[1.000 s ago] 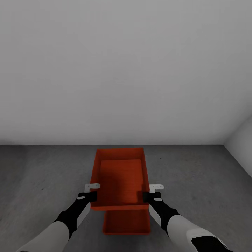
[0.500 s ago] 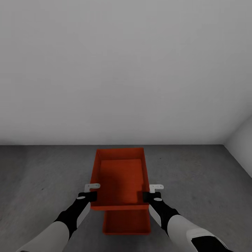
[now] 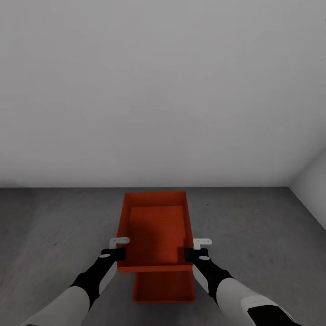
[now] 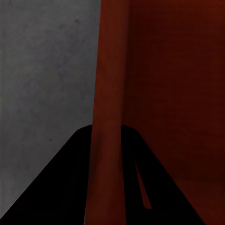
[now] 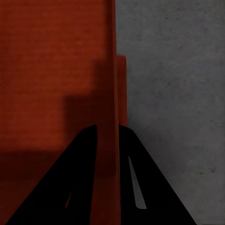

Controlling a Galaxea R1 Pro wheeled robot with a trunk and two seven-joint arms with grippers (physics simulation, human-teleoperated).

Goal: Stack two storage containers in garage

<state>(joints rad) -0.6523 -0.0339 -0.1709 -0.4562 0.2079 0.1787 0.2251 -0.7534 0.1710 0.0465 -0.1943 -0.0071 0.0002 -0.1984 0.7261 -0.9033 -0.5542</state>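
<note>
Left gripper (image 3: 118,253): clamped on the left long wall of the upper orange-red rectangular plastic bin (image 3: 156,231), near its close end; in the left wrist view the two dark fingers (image 4: 70,187) sit one on each side of that wall (image 4: 108,140).
Right gripper (image 3: 195,254): clenched on the bin's right long wall, directly across from the left; in the right wrist view its black fingers (image 5: 79,183) straddle the thin red wall (image 5: 112,117).
Held bin: open top, no lid, smooth walls, level, long axis pointing away from the robot towards the wall; carried between the two arms.
Second orange-red plastic bin (image 3: 164,287): on the dull dark-grey mottled concrete floor (image 3: 253,235), under the held bin's near end and offset towards the robot and slightly to its right; its near part sticks out below the held bin.
Contact between bins: the upper one seems to hang just above the lower, but the head view does not settle whether they touch.
Surroundings: plain white wall (image 3: 163,90) straight ahead, meeting the floor just behind the held bin; a second white wall (image 3: 312,185) forms a corner at the robot's right.
</note>
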